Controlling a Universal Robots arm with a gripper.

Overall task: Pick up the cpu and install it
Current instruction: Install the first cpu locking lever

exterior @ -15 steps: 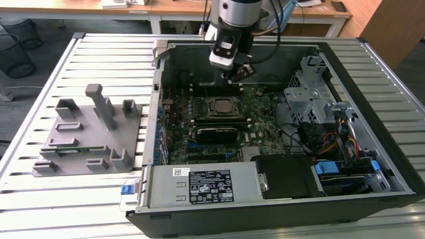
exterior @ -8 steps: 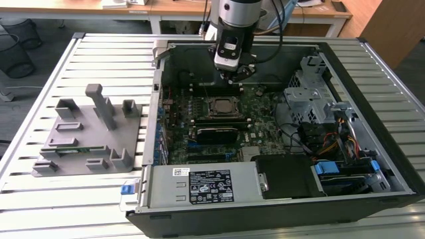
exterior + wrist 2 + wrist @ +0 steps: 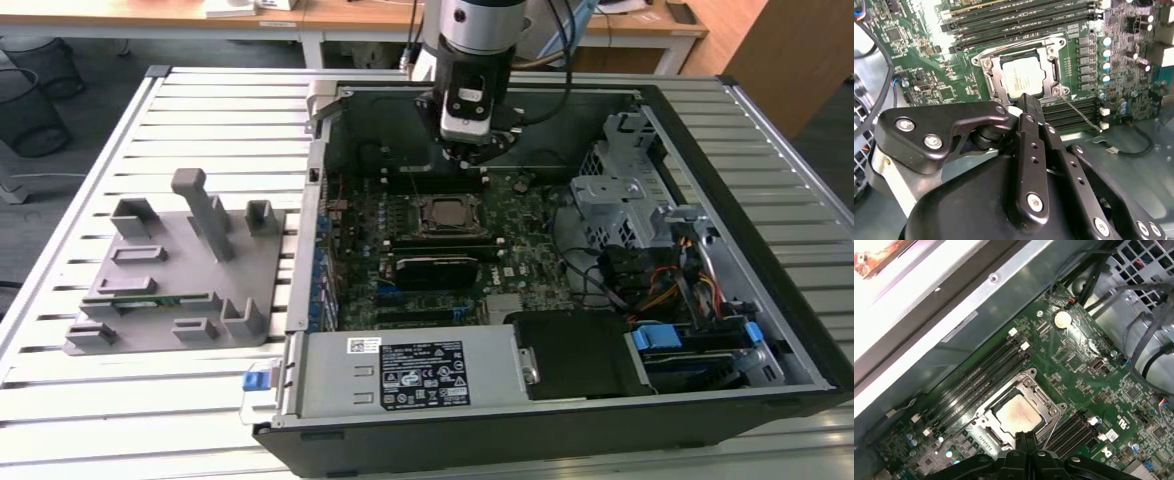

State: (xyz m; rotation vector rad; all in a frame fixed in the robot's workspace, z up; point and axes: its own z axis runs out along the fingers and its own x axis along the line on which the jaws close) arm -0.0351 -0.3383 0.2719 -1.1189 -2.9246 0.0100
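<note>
Exterior view: gripper [image 3: 478,150] hung inside open computer case [image 3: 787,330], above motherboard [image 3: 527,235], toward case's far wall. Cpu [image 3: 442,213] sat in socket [image 3: 446,216] near board's middle, just below and in front of gripper, apart from it. Grey fixture tray [image 3: 174,275] lay on slatted table [image 3: 80,390] beside case, toward the exterior view's left. Power supply [image 3: 400,372] filled case's near edge, drive cage [image 3: 634,165] at the far corner on the exterior view's right.

Second wrist view: fingers [image 3: 1030,112] pressed together, nothing between them, tips just short of socket frame [image 3: 988,79]. Cpu [image 3: 1020,79] lay flat and seated inside that frame, silver top exposed. Memory slots [image 3: 1019,22] ran along far side of socket; a row of capacitors [image 3: 1106,59] stood beside it.

First wrist view: closed fingertips [image 3: 1024,442] hovered at edge of cpu [image 3: 1016,414], seated square in socket. Coin cell [image 3: 1061,319] sat near board's edge, by case wall [image 3: 1004,287].
</note>
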